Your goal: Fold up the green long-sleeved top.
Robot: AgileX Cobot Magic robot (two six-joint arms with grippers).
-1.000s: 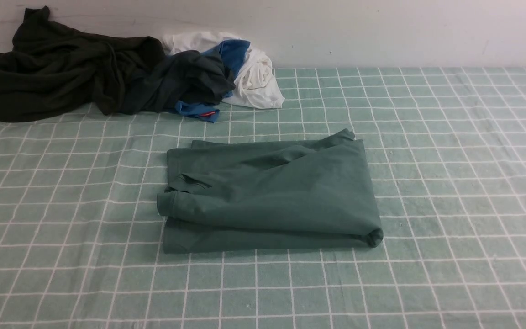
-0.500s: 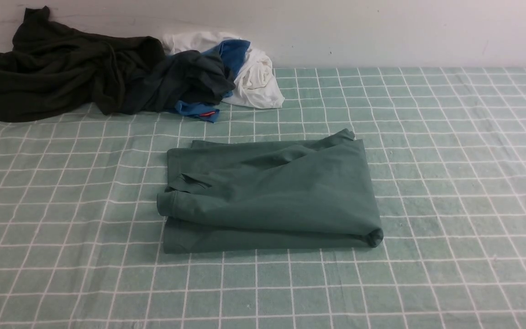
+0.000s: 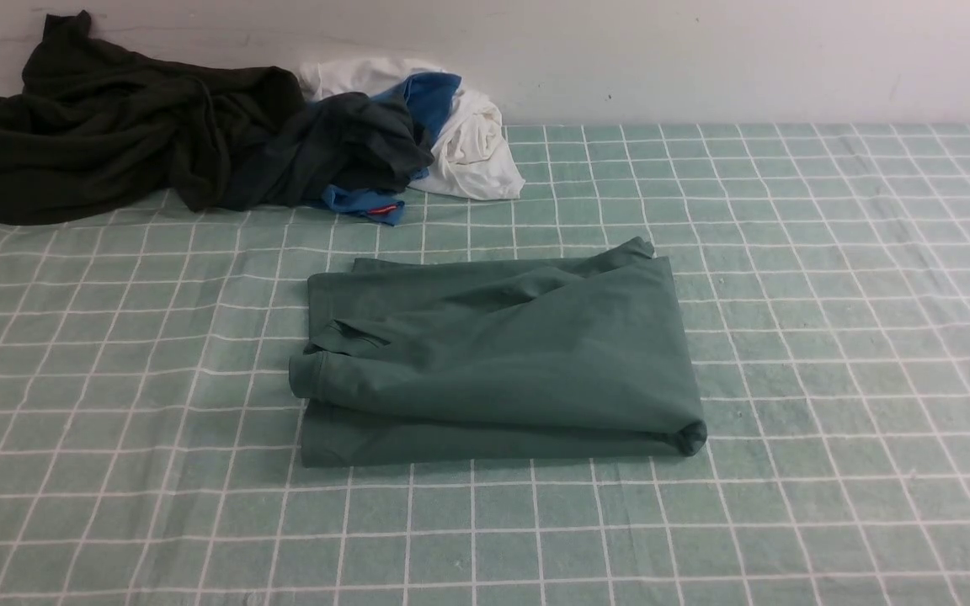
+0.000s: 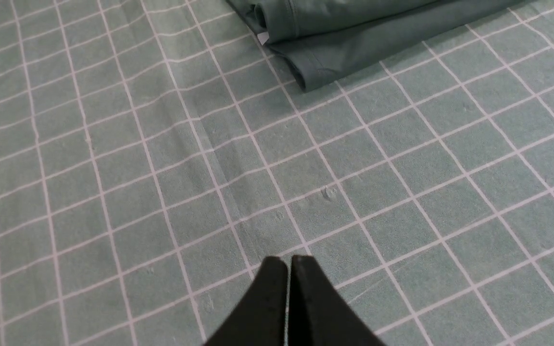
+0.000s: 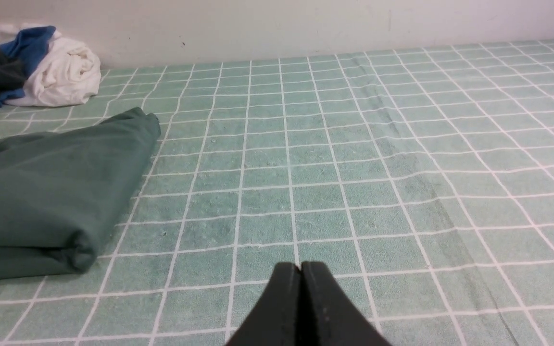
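Note:
The green long-sleeved top (image 3: 498, 358) lies folded into a thick rectangle in the middle of the checked cloth. One of its corners (image 4: 315, 72) appears in the left wrist view, and its right end (image 5: 51, 192) in the right wrist view. My left gripper (image 4: 289, 262) is shut with nothing in it, hanging over bare cloth well short of the top. My right gripper (image 5: 300, 268) is likewise shut and empty, over bare cloth to the right of the top. Neither arm appears in the front view.
A very dark olive-black garment (image 3: 106, 126) lies crumpled at the back left, against the wall. Beside it are a charcoal-grey garment (image 3: 350, 143), a blue one (image 3: 430, 97) and a white one (image 3: 472, 143). The green checked cloth (image 3: 830, 295) covers the whole table.

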